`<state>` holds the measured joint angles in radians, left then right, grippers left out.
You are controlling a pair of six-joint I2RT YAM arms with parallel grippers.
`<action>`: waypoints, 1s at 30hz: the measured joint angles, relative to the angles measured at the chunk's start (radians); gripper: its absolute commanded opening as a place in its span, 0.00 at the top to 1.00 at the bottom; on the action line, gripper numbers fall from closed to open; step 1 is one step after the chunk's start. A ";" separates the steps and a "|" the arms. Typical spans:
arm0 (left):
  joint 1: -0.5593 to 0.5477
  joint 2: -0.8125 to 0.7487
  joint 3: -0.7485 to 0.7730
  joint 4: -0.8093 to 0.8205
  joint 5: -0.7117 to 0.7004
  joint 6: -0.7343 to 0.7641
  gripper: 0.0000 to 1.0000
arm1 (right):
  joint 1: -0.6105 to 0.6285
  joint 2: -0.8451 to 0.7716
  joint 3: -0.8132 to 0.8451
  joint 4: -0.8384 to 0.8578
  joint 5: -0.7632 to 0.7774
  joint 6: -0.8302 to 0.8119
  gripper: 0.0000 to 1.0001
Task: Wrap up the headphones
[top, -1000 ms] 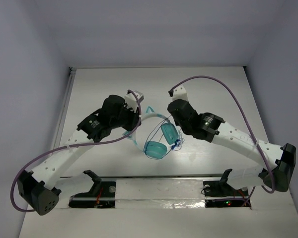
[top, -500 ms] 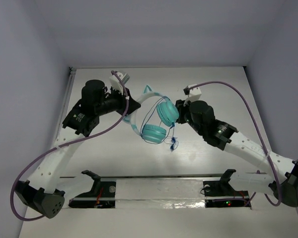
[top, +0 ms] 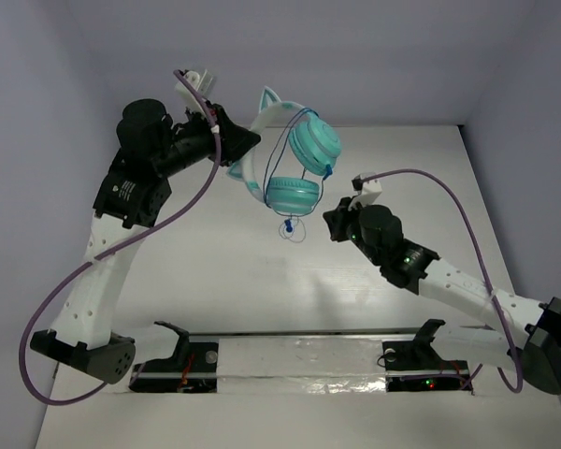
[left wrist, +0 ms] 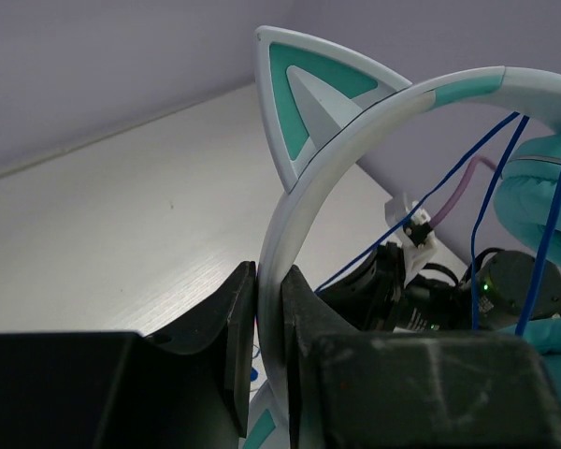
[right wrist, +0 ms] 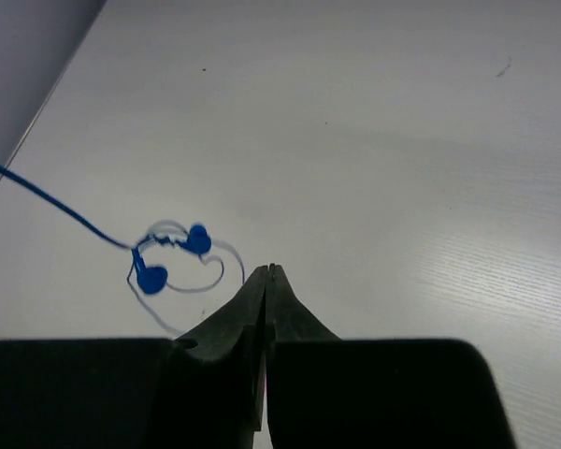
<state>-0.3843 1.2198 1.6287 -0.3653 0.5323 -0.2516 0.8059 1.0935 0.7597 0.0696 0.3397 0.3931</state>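
Observation:
The teal headphones (top: 292,195) hang in the air above the table's far part, and my left gripper (top: 241,150) is shut on their pale headband (left wrist: 290,215). In the left wrist view the band runs up from between the fingers (left wrist: 236,318) to a cat-ear point (left wrist: 309,94). The thin blue cord (left wrist: 491,178) is looped around the earcups (top: 315,142), and its curled end (top: 290,229) dangles below. My right gripper (top: 329,223) is low, just right of that end, shut on nothing. The right wrist view has the cord's blue end (right wrist: 168,257) left of the gripper (right wrist: 271,269).
Thick purple cables (top: 449,201) arch off both arms. Black brackets (top: 176,339) stand on the shiny rail at the near edge. Pale walls close the table at the back and both sides. The right arm's forearm (top: 449,281) lies low across the right half.
My left arm has lifted the headphones off the table, up and back. The right gripper has barely moved while the earcups rose away from it, and its jaws have shut empty.

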 measured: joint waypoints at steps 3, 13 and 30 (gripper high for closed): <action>0.001 0.029 0.068 -0.002 0.008 -0.015 1.00 | -0.002 -0.046 -0.045 0.034 -0.040 0.008 0.57; 0.006 0.090 0.154 -0.036 0.011 -0.023 1.00 | -0.002 -0.012 -0.076 0.124 -0.112 -0.009 0.33; 0.006 0.111 0.154 -0.037 0.062 -0.057 1.00 | -0.002 0.174 -0.014 0.148 -0.074 -0.034 0.95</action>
<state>-0.3782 1.3304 1.7824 -0.4019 0.5945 -0.3084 0.8043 1.2671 0.7456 0.2173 0.2661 0.3588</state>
